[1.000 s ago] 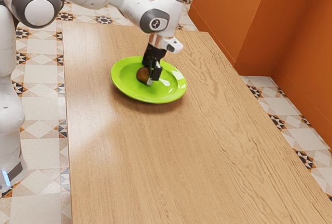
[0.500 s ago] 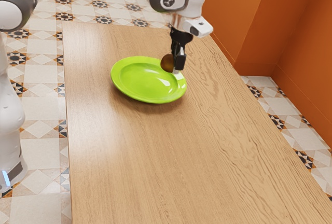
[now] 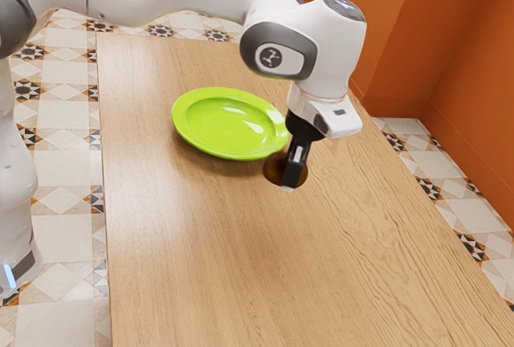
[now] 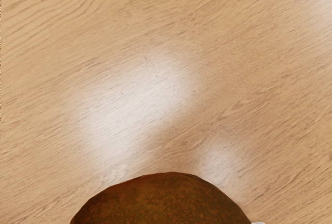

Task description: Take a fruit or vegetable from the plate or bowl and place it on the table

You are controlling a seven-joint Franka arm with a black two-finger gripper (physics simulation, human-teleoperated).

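Observation:
My black gripper (image 3: 291,177) is shut on a round brown fruit (image 3: 275,169) in the exterior view, beside the green plate (image 3: 193,140) on its near right side. One finger covers part of the fruit. In the wrist view the brown, speckled fruit (image 4: 163,200) bulges up from the lower edge, with wooden table (image 4: 249,53) behind it. The fruit appears held above the tabletop; its exact height is hard to tell.
The wooden table (image 3: 217,259) stretches toward the exterior view's lower edge. Orange walls (image 3: 418,34) rise past its far right edge, and patterned floor tiles surround it.
The fruit has left the plate in my gripper, first lifted toward the exterior view's right, then carried past the plate's rim toward the viewer. The plate has stayed where it was.

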